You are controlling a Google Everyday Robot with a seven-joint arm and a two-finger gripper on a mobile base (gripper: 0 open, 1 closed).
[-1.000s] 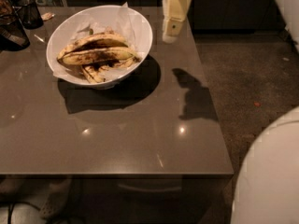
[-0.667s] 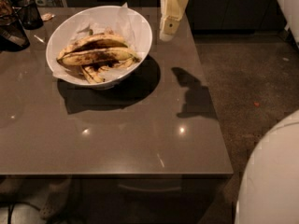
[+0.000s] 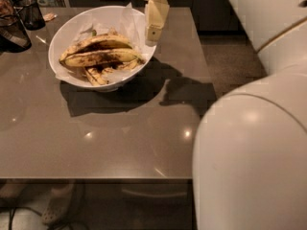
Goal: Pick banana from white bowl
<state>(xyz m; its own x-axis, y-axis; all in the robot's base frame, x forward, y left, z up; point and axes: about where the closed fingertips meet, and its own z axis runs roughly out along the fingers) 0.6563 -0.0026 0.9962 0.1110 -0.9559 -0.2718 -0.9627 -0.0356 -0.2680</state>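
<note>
While the gripper (image 3: 154, 25) hangs over the far rim of the bowl (image 3: 64, 30), empty, its jaws wide open, the banana (image 3: 100, 57) lies lengthwise atop the other bananas (image 3: 103, 74) inside. A descent inward past rim and paper (image 3: 130, 19), straddling the banana's middle, seems best; the table (image 3: 96, 143) around offers open room.

Cream hand (image 3: 152, 36) over white bowl (image 3: 109, 84); rounded white body (image 3: 249, 166).
</note>
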